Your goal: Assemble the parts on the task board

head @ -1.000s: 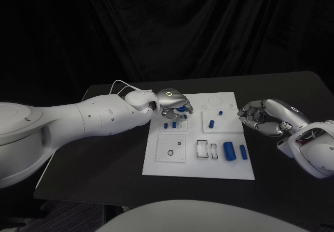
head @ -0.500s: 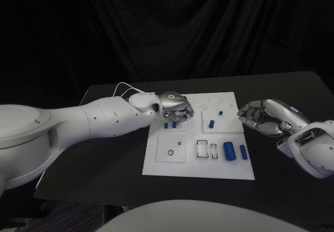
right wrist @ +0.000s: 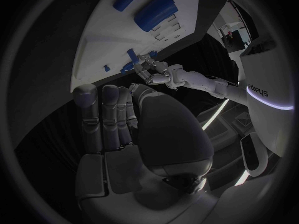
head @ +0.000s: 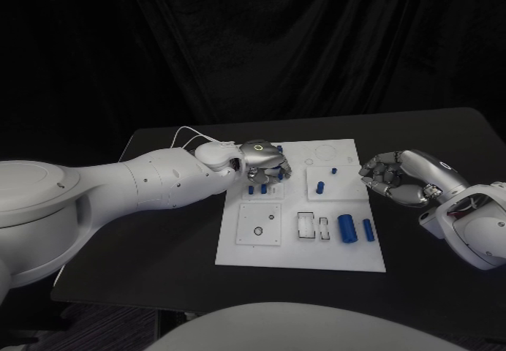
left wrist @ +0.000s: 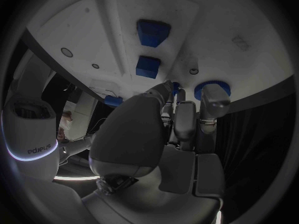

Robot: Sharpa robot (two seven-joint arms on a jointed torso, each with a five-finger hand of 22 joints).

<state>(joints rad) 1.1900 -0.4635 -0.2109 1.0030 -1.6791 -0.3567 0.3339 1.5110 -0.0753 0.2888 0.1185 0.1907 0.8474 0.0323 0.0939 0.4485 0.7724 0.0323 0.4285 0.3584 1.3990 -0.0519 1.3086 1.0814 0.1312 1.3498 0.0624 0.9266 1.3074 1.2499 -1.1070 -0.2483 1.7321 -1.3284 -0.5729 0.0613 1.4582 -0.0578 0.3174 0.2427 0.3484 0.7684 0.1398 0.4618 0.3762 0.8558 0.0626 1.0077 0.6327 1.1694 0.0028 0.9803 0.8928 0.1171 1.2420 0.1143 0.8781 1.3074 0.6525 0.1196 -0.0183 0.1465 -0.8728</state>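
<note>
Left hand shifted slightly nearer; right hand unmoved.

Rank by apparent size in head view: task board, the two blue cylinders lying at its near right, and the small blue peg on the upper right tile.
1. task board
2. left blue cylinder, the thicker one
3. right blue cylinder, similar length but thinner
4. small blue peg

All lie on the board at similar depth, so the ranking is fairly safe.

The silver left hand (over the white plastic task board's far left corner) edged slightly rightward and settled lower, covering the round blue part there.
</note>
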